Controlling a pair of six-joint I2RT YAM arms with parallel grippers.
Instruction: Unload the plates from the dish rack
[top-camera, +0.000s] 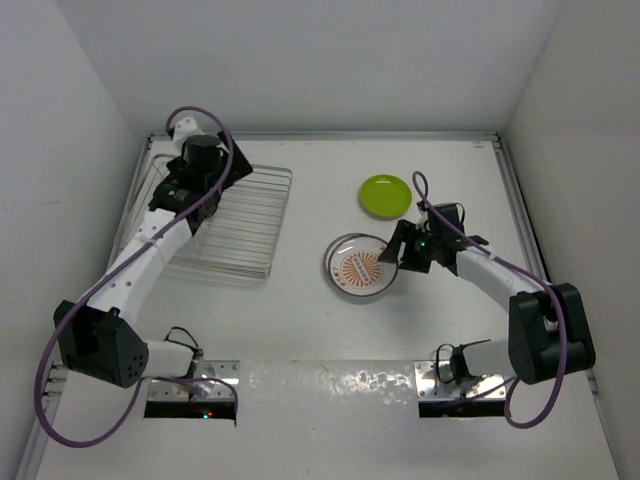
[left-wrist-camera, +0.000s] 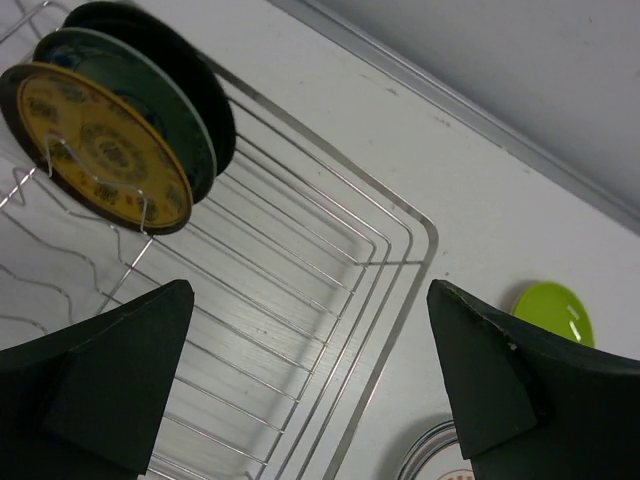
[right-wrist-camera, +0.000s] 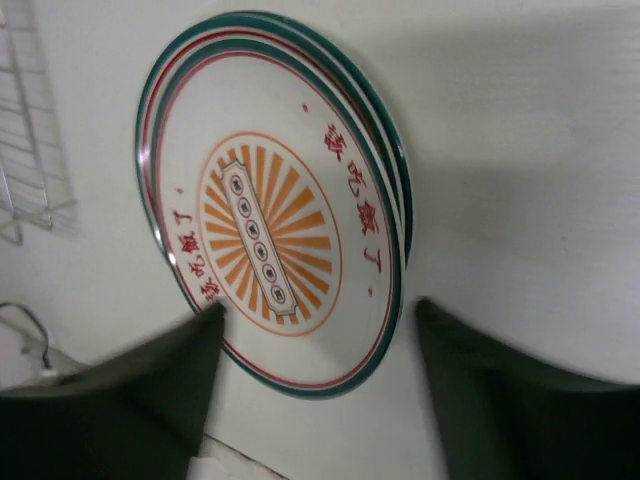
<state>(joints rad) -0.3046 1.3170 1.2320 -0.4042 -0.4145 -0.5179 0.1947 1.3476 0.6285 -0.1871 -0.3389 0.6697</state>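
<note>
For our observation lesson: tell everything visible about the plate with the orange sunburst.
The plate is round, white and glazed-looking, rimmed in green and red, with red characters around an orange sunburst. It lies flat, face up, on the table. The open right gripper flanks its near edge; whether it touches the plate is unclear.

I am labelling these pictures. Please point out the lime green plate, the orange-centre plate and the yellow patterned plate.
lime green plate (top-camera: 385, 194): top external view, its centre.
orange-centre plate (right-wrist-camera: 268, 240): right wrist view, its orange sunburst.
yellow patterned plate (left-wrist-camera: 100, 145): left wrist view, its face.
</note>
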